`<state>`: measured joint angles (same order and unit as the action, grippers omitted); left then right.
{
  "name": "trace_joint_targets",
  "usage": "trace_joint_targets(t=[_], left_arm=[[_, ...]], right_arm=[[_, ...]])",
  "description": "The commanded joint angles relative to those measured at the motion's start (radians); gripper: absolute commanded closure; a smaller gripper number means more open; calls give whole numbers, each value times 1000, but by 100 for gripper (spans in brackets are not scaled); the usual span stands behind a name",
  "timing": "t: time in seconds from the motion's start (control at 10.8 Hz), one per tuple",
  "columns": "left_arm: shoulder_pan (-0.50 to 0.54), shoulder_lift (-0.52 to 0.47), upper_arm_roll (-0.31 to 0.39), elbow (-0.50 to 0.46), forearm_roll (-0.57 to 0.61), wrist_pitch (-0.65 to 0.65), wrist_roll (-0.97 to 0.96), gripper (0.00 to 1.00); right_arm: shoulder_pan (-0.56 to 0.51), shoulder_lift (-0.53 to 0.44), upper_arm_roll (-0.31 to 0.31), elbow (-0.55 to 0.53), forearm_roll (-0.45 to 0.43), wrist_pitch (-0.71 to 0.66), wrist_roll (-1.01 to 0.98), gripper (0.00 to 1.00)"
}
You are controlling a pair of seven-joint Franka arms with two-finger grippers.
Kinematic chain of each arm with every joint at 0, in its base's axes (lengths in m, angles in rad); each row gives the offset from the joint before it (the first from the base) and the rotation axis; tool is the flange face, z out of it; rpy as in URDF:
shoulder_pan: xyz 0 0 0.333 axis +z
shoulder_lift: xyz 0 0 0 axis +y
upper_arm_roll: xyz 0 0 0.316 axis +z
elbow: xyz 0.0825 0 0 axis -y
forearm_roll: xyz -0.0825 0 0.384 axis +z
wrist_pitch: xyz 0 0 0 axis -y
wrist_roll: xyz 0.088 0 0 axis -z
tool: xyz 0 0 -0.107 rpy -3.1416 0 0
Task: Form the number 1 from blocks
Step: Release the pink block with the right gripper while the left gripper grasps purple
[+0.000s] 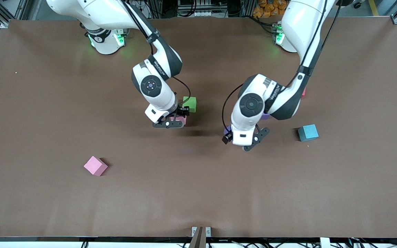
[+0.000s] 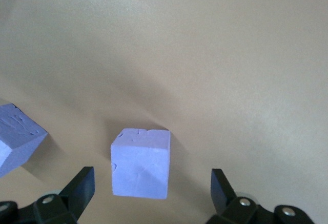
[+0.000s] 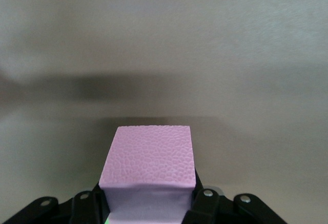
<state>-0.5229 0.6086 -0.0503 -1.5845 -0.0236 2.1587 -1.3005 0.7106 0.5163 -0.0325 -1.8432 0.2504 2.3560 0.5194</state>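
My right gripper is shut on a pink block, up off the table and right beside the green block. That pink block shows only as a sliver under the hand. My left gripper is open, with a purple block standing on the table below its fingers, touching neither. A second purple block lies close by. In the front view the left gripper hides most of both purple blocks. Another pink block lies alone toward the right arm's end.
A light-blue cube sits toward the left arm's end, beside the left gripper. A red cube's edge peeks out from under the left arm. The brown table is bare nearer the front camera.
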Motion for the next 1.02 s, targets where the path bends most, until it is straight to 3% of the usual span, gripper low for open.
trace_joint_targets(t=[0.0,0.37,0.92], left_arm=[[-5,28,-11,-12,-22,62,-96,0],[-23,69,-13,-28,-7,81,-103,0],[-22,68,-13,-67,-7,78,-83,0]], right_arm=[[16,47,-18,83,3,-9,7,44],[84,119,-62,180,3,-90,77,44],[118,136,-69,180,33,-118,120,44]])
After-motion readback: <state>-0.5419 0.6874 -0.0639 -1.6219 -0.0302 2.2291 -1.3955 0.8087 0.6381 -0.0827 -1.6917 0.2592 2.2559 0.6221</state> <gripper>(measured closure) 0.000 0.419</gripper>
